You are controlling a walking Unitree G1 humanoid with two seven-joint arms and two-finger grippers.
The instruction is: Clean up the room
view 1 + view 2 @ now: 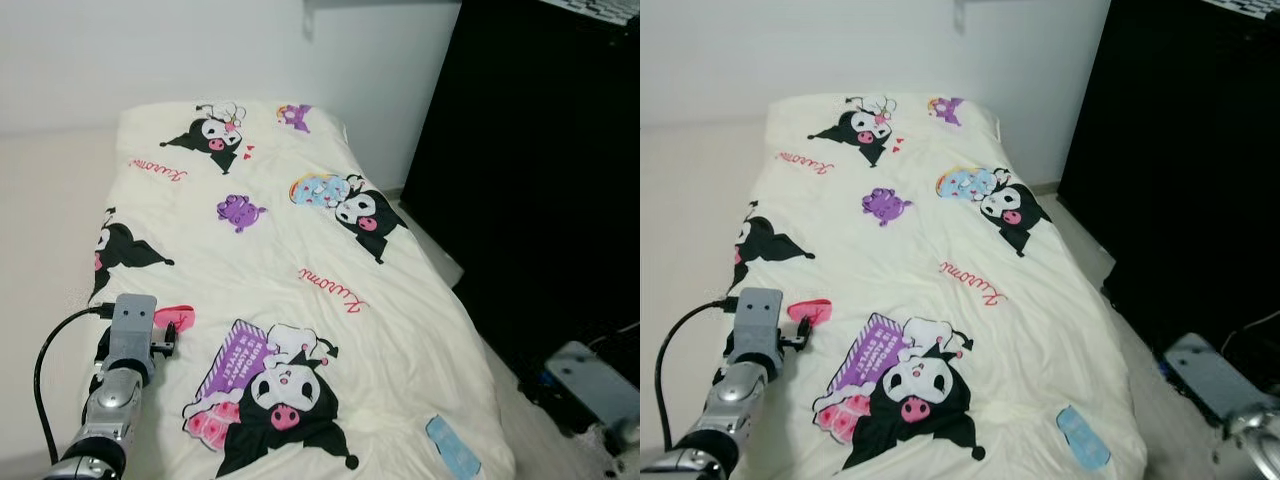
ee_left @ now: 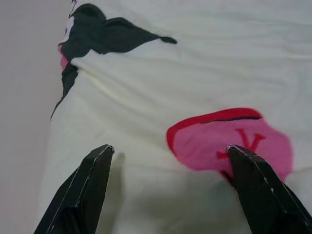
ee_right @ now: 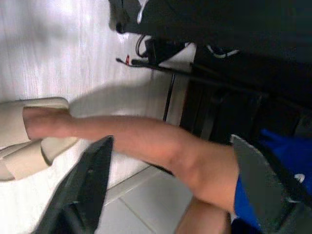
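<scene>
Nearest the camera, the left end effector is hovering low over the near left edge of the bed, its two black fingers standing wide apart with nothing between them. In the left wrist view those tapered, matte fingers are framing a pink heart print outlined in red, with soft creases in the fabric running beside it. The silver left arm is reaching up from the lower left with a black cable looping off its wrist.

The right end effector is hanging low at the right side, off the bed, over pale floor; its fingers are also spread apart and are holding nothing. Its wrist camera is looking at a person's bare leg in a beige sandal, with blue cloth just beside it.

The cream duvet is lying spread flat over the whole bed, from the near corner to the white wall. It is looking smooth and soft, lightly wrinkled, and is printed with black-and-white cartoon characters, a small purple figure and red cursive lettering. A light blue patch is sitting near the near right corner.

To the right, close beside the bed, a large black cabinet is standing against the wall.
</scene>
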